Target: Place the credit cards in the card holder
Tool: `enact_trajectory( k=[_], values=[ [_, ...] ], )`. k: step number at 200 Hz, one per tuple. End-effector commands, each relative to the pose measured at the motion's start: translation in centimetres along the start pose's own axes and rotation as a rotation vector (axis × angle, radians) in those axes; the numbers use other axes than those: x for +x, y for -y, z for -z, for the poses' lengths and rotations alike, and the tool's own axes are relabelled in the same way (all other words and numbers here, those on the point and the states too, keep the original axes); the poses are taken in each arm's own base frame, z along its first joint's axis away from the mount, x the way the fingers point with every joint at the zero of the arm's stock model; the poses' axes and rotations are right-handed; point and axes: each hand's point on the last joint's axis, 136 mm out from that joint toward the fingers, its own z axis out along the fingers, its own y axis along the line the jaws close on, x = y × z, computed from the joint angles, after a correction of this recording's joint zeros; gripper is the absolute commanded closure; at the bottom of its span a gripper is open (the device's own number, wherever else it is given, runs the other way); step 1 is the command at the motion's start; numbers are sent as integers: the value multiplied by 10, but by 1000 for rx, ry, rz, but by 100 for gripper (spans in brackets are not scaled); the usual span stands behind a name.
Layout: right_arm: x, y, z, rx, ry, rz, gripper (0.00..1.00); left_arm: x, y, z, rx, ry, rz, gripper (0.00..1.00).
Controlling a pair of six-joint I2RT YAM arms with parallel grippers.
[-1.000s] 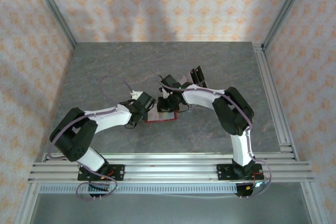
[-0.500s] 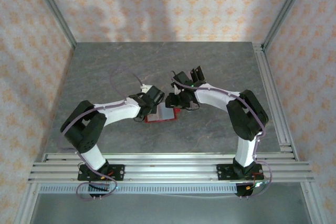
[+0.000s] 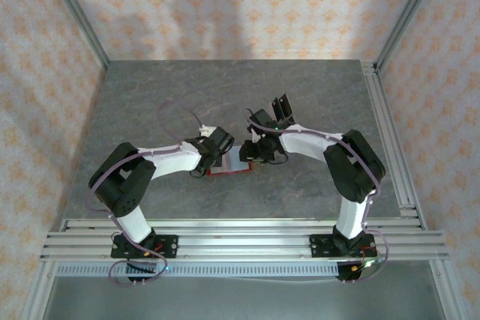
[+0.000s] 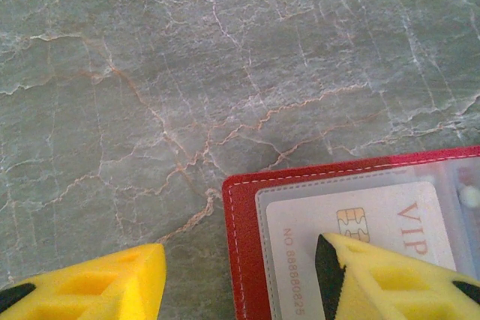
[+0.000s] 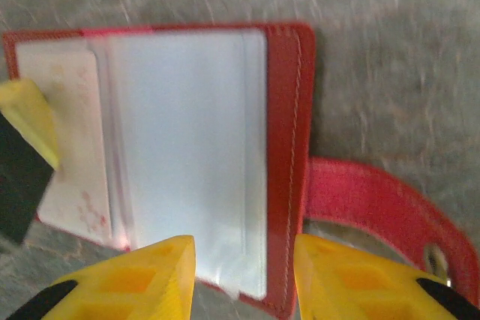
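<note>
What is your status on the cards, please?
Left gripper open, one finger over the wallet. Right gripper open above its other half. One card sleeved. Nothing blocking.

top: overhead, rear, far | wrists: close, facing down | shared: card holder (image 5: pixel 289 148)

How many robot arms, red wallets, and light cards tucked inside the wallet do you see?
Robot arms: 2, the left arm and the right arm
Red card holder: 1
Pale card tucked in its pocket: 1
Total: 4
</note>
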Motion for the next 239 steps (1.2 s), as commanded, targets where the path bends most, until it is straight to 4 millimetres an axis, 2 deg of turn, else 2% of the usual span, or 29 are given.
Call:
enact_trajectory(
  k=[1, 58, 184, 239],
  values=[
    [7, -11, 12, -22, 25, 3, 61, 3, -7, -1, -32, 4, 4, 44],
    [9, -21, 8, -41, 38, -7, 61, 5, -7, -1, -28, 5, 1, 44],
    [9, -19, -12, -46, 6, -26, 63, 4, -6, 0, -23, 12, 3, 44],
    [4, -24, -11, -51, 13, -19, 72, 3, -5, 0, -18, 13, 5, 44]
  ],
)
